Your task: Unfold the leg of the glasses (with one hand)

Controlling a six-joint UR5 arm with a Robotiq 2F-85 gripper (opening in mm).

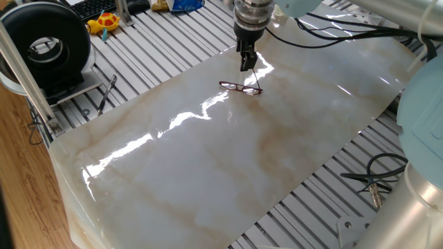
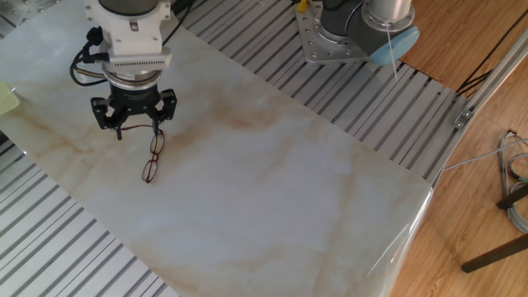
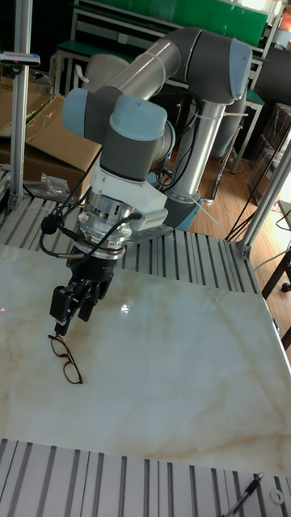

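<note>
Glasses (image 2: 151, 159) lie on marble sheet (image 2: 272, 173) beneath open-fingered tool (image 2: 138, 130).

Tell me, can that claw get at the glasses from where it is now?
Probably yes. The claw hangs right over one end of the glasses, which lie flat on the marble sheet with nothing near them. Its fingers look open.

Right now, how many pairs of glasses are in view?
1: the glasses lie on the marble sheet just below the gripper. No other pair shows.
</note>
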